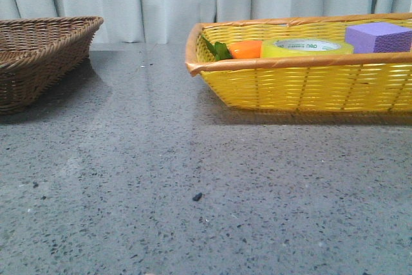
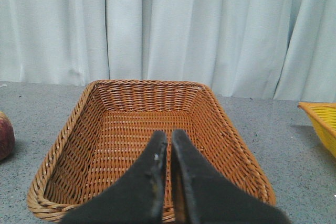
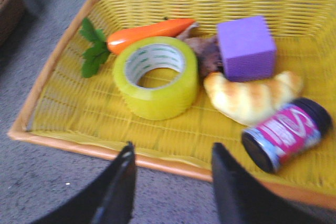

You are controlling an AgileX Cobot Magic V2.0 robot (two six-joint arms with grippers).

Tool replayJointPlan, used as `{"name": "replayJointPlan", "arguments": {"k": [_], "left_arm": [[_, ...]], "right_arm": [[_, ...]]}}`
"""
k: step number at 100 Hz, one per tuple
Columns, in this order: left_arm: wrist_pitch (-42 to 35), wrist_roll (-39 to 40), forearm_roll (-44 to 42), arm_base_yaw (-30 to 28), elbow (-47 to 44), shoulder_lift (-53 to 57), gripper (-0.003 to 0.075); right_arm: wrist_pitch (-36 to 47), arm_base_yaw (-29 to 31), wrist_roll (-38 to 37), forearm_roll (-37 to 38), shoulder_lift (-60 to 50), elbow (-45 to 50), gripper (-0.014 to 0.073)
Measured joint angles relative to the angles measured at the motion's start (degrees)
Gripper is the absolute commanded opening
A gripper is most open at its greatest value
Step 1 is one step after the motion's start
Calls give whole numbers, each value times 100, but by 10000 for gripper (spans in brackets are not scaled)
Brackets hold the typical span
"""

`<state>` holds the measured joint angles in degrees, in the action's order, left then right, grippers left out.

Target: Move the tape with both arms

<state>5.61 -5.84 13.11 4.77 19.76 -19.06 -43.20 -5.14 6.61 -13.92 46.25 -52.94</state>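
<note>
The tape (image 3: pixel 156 77) lies flat in the yellow basket (image 3: pixel 63 111) beside a carrot toy (image 3: pixel 144 34), purple block (image 3: pixel 245 47), croissant (image 3: pixel 251 96) and can (image 3: pixel 286 134). The right gripper (image 3: pixel 170 174) is spread wide; the left gripper (image 2: pixel 169 153), fingers nearly together, holds nothing above the brown wicker basket (image 2: pixel 68 135).

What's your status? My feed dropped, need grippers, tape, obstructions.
Left gripper shut, empty, over brown basket. Right gripper open, empty, near yellow basket rim. Tape flat in yellow basket, ungrasped. Carrot touching, croissant close beside.

Carrot (image 3: pixel 149 33), purple block (image 3: pixel 245 47) and croissant (image 3: pixel 252 95) crowd the tape (image 3: pixel 156 76).
</note>
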Motion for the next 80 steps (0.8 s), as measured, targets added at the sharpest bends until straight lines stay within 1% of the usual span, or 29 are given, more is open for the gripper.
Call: {"name": "replayJointPlan", "arguments": {"k": [22,41,62,80], "left_arm": [[0,0,0,0,0,0,-20],[0,0,0,0,0,0,-20],[0,0,0,0,0,0,-20],[-10,0,0,0,0,0,-20]], "right_arm": [[-753,-590,22,-4,1713,-1461,372],[-1299,-900,52,18,3133,-2634,372],[-1698,-1063,79,183,4490,-3514,372],[-1861,-1073,79,230,5362,-3990,372]]}}
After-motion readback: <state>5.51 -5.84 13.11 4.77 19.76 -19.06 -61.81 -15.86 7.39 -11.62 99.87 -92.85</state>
